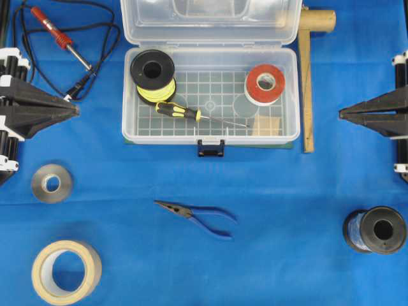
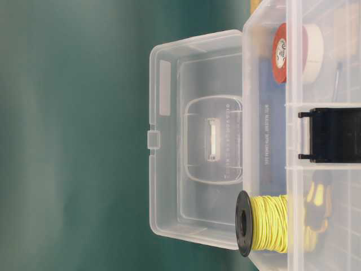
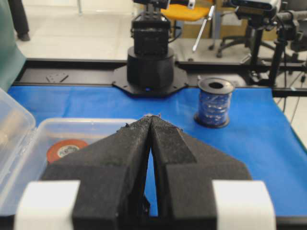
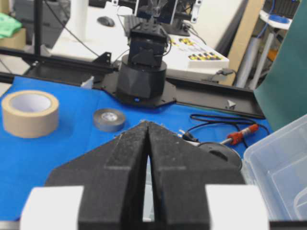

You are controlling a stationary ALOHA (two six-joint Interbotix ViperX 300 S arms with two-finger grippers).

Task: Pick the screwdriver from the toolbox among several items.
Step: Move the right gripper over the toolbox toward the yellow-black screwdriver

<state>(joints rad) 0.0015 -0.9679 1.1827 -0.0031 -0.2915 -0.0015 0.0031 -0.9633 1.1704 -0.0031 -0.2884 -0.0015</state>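
Screwdriver [image 1: 180, 112]: judged light, rigid; the ribbed handle offers the surest hold, the thin shaft likely slippery. Black-and-yellow striped handle, silver shaft. Lies flat on the gridded floor of the open toolbox [image 1: 127, 95], beside the yellow wire spool [image 1: 153, 75]. Left gripper [image 1: 75, 109] and right gripper [image 1: 342, 114]: both closed, empty, well apart from the box.

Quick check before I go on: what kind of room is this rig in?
Probably a robotics lab or workshop: a blue-covered bench holding a clear toolbox and soldering iron, with office chairs and a cluttered desk behind the arm bases.
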